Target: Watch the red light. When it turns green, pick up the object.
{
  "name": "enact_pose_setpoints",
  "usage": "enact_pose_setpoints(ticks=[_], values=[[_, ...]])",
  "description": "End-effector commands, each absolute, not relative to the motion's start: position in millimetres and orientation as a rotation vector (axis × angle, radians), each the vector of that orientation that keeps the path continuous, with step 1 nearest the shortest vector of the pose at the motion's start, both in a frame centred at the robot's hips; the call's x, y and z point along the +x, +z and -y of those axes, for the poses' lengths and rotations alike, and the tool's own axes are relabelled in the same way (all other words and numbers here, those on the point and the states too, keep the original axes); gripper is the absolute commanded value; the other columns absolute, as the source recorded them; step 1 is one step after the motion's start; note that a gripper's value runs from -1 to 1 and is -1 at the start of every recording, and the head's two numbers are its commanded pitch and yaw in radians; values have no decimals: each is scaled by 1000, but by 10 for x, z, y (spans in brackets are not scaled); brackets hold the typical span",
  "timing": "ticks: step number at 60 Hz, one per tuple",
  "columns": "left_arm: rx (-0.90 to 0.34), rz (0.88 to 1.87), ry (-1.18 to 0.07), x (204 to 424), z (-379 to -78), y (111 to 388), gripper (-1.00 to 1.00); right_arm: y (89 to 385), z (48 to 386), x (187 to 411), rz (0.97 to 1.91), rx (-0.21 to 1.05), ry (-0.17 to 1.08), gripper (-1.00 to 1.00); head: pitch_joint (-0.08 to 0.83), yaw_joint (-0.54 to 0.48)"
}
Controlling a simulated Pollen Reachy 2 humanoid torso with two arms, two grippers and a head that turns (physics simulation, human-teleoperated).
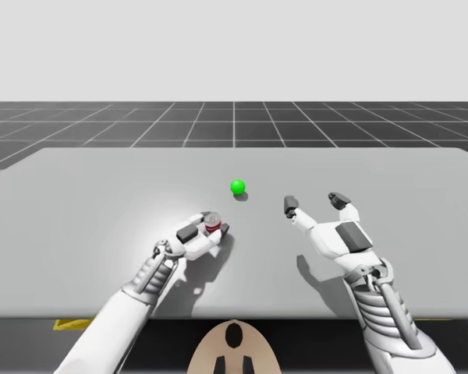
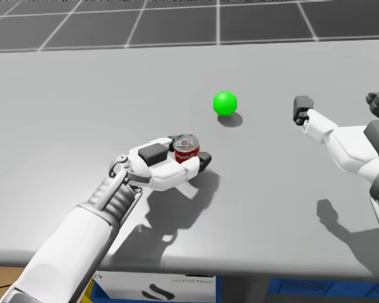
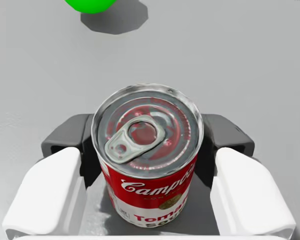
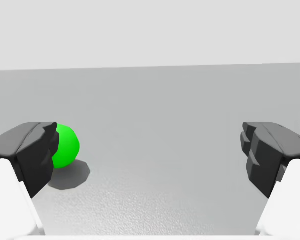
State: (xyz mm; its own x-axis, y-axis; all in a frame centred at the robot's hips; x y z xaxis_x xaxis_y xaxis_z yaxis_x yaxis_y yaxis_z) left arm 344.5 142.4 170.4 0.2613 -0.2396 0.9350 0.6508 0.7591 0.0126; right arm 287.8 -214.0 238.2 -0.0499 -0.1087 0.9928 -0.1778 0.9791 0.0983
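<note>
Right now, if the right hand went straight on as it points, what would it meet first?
Likely nothing: ahead of the right hand lies bare table, though one finger might clip the green light; depth unclear.

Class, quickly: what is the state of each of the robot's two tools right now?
Left tool: closed on the red and white can.
Right tool: open, holding nothing.
</note>
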Motion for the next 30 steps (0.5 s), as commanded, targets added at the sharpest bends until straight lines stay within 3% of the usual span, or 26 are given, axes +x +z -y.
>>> enact_pose_setpoints(ticks=[1,8,20,30], values=[[-492,1147,-612,3402,-1240,1630,1000,2376,2109,2868,1625,238,42,-1000,635,97],[-491,1140,-640,3373,-1238,1594,1000,2384,2113,2866,1628,233,42,-1000,588,98],[-484,1139,-657,3355,-1251,1580,1000,2387,2118,2863,1627,239,40,-1000,366,85],[-483,1172,-651,3355,-1282,1729,1000,2389,2109,2851,1624,231,45,-1000,299,86]])
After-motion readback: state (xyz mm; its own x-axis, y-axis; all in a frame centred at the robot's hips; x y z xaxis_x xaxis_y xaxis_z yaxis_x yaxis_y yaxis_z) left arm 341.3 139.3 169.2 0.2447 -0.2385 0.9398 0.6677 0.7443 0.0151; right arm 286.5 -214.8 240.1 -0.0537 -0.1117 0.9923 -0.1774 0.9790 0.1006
